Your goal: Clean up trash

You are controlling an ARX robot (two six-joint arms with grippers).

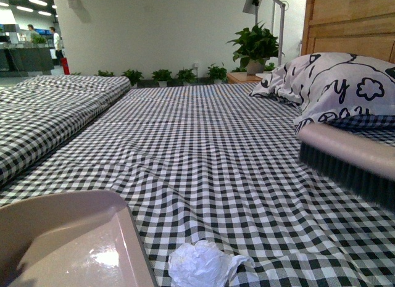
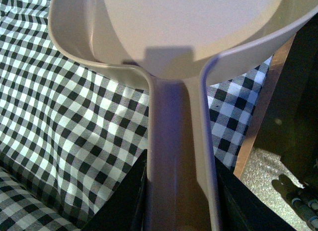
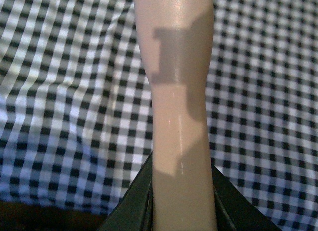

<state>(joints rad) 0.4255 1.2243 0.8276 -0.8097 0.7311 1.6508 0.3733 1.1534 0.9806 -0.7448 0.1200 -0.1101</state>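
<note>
The trash [image 1: 203, 264], a crumpled wad of white paper, lies on the checked bed cover at the near edge of the front view. Just left of it is the pale pinkish dustpan [image 1: 68, 244], its rim a short gap from the wad. My left gripper [image 2: 181, 201] is shut on the dustpan [image 2: 169, 37] by its handle. At the right, the brush [image 1: 352, 160], pale back and dark bristles, hovers above the cover, well apart from the wad. My right gripper [image 3: 183, 201] is shut on the brush handle [image 3: 176, 92]. Neither gripper shows in the front view.
A black-and-white patterned pillow [image 1: 339, 83] lies at the far right against a wooden headboard [image 1: 352, 18]. A folded checked quilt [image 1: 43, 114] lies to the left. Potted plants [image 1: 163, 75] line the far wall. The bed's wooden edge [image 2: 258, 116] and floor show in the left wrist view.
</note>
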